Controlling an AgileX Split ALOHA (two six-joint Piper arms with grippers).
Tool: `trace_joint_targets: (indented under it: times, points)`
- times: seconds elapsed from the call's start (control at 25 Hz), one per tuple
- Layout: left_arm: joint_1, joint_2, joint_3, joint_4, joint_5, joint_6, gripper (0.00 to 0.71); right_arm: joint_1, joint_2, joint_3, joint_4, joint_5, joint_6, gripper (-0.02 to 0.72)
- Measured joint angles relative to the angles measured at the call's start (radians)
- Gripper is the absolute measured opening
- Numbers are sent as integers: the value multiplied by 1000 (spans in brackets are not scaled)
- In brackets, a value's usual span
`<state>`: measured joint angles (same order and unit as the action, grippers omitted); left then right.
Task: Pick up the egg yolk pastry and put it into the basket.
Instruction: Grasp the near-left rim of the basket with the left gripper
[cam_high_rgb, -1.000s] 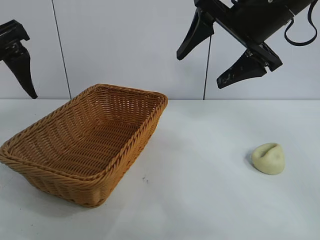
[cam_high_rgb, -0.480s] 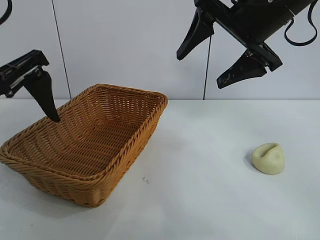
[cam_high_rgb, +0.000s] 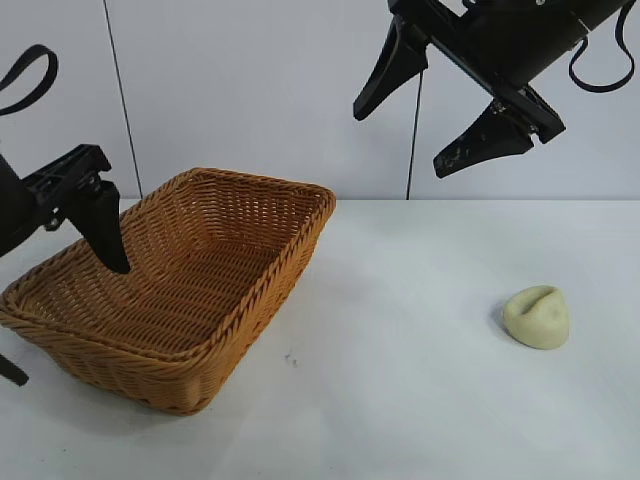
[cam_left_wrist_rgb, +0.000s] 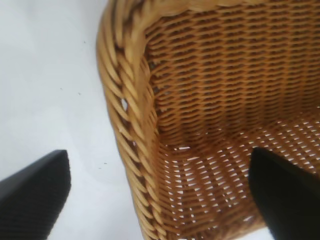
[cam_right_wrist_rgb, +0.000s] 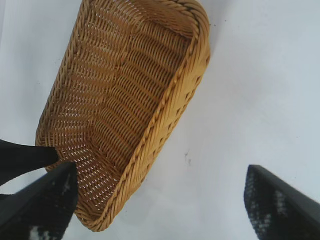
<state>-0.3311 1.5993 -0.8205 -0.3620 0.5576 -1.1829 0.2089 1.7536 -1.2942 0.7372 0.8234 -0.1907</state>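
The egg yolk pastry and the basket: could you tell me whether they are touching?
Apart. The exterior view shows bare table between the egg yolk pastry and the basket.

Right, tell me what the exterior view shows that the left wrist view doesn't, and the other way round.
Only the exterior view shows the egg yolk pastry lying on the white table, far from the basket, and the open right gripper hanging high above. Only the left wrist view shows, close up, that the open left gripper straddles the basket's braided rim, one finger outside over the table, one inside. Both show the empty wicker basket, the table and the left gripper.
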Motion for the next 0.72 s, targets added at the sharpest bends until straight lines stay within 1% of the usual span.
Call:
trace_joint_targets:
  times: [0.12, 0.2, 0.36, 0.44, 0.64, 0.72]
  points:
    - [-5, 7, 57, -6, -65, 0, 692, 0, 0, 0, -1, 0, 0, 644]
    - [-19, 7, 84, -7, -93, -7, 692, 0, 0, 0, -1, -1, 0, 644]
    - [-74, 8, 96, -8, -183, -72, 692, 0, 0, 0, -1, -2, 0, 644]
    - [-88, 26, 96, -8, -226, -91, 692, 0, 0, 0, -1, -2, 0, 644]
    - [-88, 113, 96, 21, -248, -95, 692, 0, 0, 0, -1, -2, 0, 644]
    - [-88, 140, 96, 24, -277, -95, 692, 0, 0, 0, -1, -2, 0, 644]
